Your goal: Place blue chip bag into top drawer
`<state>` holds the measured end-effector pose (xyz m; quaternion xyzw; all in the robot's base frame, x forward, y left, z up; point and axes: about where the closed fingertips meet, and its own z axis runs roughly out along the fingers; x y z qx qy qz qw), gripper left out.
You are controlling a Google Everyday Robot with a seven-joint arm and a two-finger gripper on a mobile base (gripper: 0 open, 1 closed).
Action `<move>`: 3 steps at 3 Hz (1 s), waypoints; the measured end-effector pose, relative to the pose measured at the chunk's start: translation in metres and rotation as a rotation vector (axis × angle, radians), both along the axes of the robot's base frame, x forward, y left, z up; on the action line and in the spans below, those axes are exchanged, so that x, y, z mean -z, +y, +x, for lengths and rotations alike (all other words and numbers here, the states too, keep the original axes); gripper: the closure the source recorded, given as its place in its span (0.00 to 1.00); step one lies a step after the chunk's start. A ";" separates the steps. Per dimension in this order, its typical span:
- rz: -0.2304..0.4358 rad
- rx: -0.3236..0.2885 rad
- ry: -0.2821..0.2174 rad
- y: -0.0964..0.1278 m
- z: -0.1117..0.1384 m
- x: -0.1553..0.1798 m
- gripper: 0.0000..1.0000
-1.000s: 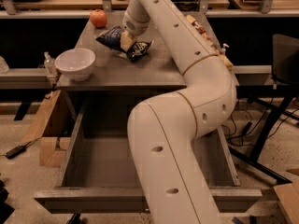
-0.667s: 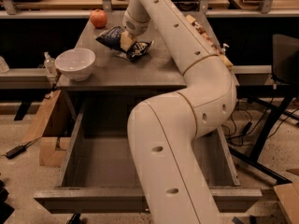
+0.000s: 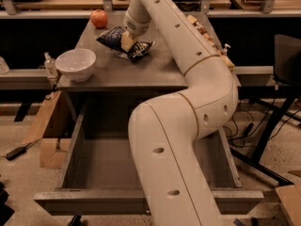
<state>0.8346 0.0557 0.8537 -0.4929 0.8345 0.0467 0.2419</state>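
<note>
- The robot's tool [image 3: 128,40] sits low over the far end of the grey worktop [image 3: 141,74], pressed down onto the crumpled blue chip bag [image 3: 111,37].
- The bag lies flat on the worktop directly beneath the tool, with one dark end spreading to the tool's left and the other end [image 3: 141,50] showing just to its right and nearer the camera.
- Whether the tool is clamped on the bag or merely resting on it cannot be told from this view.
- A red apple [image 3: 99,18] stands beyond the tool and to its left, close to the bag but not touching it.
- A white bowl [image 3: 75,64] sits well to the tool's left and nearer the camera, at the worktop's corner, with a small clear bottle [image 3: 48,62] just beside it off the edge.
- The top drawer [image 3: 84,200] stands pulled wide open below the worktop, well short of the tool on the camera's side, its grey floor bare where visible.
- The cream-coloured arm [image 3: 188,107] rises across the drawer's right half, bends, and reaches back up to the tool.
</note>
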 end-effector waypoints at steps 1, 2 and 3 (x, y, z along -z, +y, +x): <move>0.000 0.000 0.000 0.000 0.000 0.000 0.28; 0.000 -0.002 0.003 0.002 0.001 0.004 0.04; 0.000 -0.002 0.004 0.003 0.002 0.006 1.00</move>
